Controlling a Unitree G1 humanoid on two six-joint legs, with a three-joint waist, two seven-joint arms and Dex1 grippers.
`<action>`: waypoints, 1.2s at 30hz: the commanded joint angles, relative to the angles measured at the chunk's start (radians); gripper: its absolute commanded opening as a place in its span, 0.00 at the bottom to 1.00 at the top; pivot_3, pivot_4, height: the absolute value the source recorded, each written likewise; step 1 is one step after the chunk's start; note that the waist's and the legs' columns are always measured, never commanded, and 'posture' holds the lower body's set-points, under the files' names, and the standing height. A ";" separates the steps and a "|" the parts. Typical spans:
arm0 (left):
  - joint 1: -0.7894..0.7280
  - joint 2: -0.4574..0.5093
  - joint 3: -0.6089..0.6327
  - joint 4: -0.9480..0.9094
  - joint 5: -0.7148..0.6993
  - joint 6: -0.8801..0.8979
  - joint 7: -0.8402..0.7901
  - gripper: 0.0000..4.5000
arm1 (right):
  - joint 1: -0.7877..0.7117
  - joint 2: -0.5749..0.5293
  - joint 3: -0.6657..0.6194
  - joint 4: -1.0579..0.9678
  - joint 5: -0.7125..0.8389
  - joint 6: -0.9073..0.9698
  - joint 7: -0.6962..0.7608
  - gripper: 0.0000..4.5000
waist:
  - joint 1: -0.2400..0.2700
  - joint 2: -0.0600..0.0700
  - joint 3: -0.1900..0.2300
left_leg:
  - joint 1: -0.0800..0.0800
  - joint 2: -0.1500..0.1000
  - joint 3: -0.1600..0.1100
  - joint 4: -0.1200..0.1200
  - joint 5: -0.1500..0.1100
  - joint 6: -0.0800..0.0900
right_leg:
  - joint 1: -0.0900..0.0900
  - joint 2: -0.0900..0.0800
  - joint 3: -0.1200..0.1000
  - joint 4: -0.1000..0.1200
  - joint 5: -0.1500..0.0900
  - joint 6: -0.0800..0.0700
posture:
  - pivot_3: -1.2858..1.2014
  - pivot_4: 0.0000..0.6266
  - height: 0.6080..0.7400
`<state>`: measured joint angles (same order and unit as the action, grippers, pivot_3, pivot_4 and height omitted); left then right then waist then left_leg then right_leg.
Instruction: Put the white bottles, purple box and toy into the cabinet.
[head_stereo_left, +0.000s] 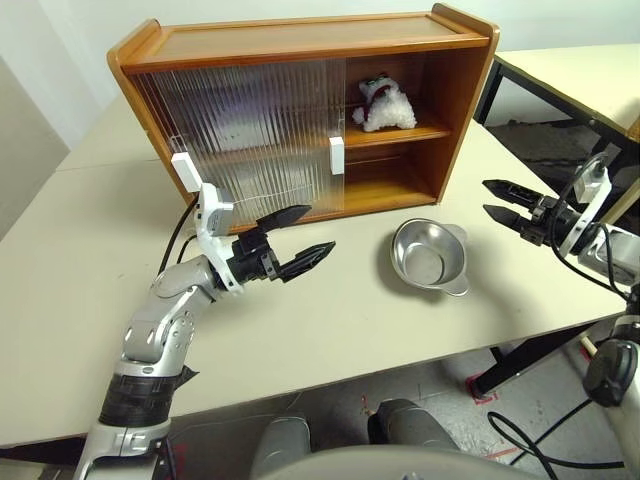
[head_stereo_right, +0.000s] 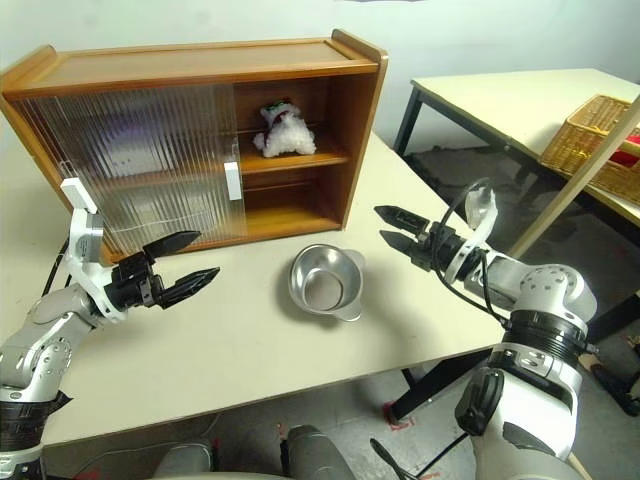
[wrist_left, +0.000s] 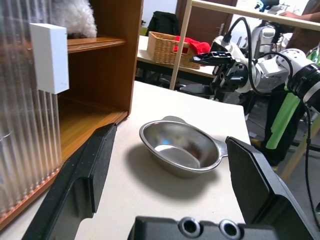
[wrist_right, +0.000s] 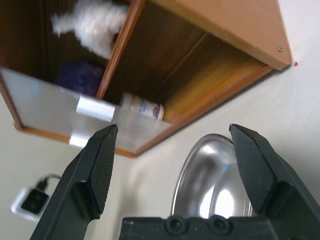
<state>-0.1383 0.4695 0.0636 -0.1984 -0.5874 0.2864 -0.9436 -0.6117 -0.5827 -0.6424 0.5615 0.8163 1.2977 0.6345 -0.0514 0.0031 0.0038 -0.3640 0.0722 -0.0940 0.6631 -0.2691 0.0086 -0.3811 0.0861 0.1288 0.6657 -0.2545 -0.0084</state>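
1. Both my grippers, left (head_stereo_left: 297, 243) and right (head_stereo_right: 393, 229), hung spread and empty over the table (head_stereo_left: 90, 250).
2. Between them sat a steel bowl (head_stereo_left: 430, 255).
3. Beyond, the cabinet (head_stereo_left: 300, 110) held the toy (head_stereo_left: 385, 104) on its upper shelf, with the purple box (wrist_right: 80, 76) and a white bottle (wrist_right: 142, 107) inside.

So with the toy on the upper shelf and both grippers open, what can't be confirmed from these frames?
- Purple box: right wrist view, a blurred dark purple patch behind the sliding door; its shelf is unclear.
- White bottles: right wrist view, one blurred jar shows at the door's edge; a second cannot be made out.
- Toy: partly cut by the picture's top edge in the left wrist view.
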 joint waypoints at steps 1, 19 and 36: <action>0.005 0.008 0.002 -0.015 -0.001 0.008 0.004 1.00 | 0.007 0.011 -0.002 0.039 0.000 -0.015 -0.013 0.99 | 0.001 0.000 0.000 | 0.000 0.000 0.000 0.000 0.000 0.000 | 0.000 0.000 0.000 0.000 0.000 0.000 | 0.49 0.00 1.00; 0.005 0.027 0.005 -0.025 -0.005 0.015 0.008 1.00 | 0.097 0.005 0.105 0.206 -0.085 -0.153 0.097 0.99 | 0.009 0.000 0.000 | 0.001 0.000 0.000 0.000 0.000 0.000 | 0.004 0.000 0.000 0.000 0.000 0.000 | 0.49 0.00 1.00; 0.007 0.046 0.011 -0.033 -0.007 0.021 0.006 1.00 | 0.056 0.073 0.115 0.235 -0.084 -0.186 0.082 0.99 | 0.011 0.000 0.000 | 0.001 0.000 0.000 0.000 0.000 0.000 | 0.004 0.000 0.000 0.000 0.000 0.000 | 0.50 0.00 1.00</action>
<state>-0.1357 0.5057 0.0653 -0.2188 -0.5938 0.3002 -0.9369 -0.5449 -0.5170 -0.5387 0.7860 0.7430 1.1185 0.7217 -0.0406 0.0032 0.0036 -0.3627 0.0722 -0.0939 0.6630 -0.2691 0.0089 -0.3771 0.0863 0.1290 0.6660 -0.2541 -0.0089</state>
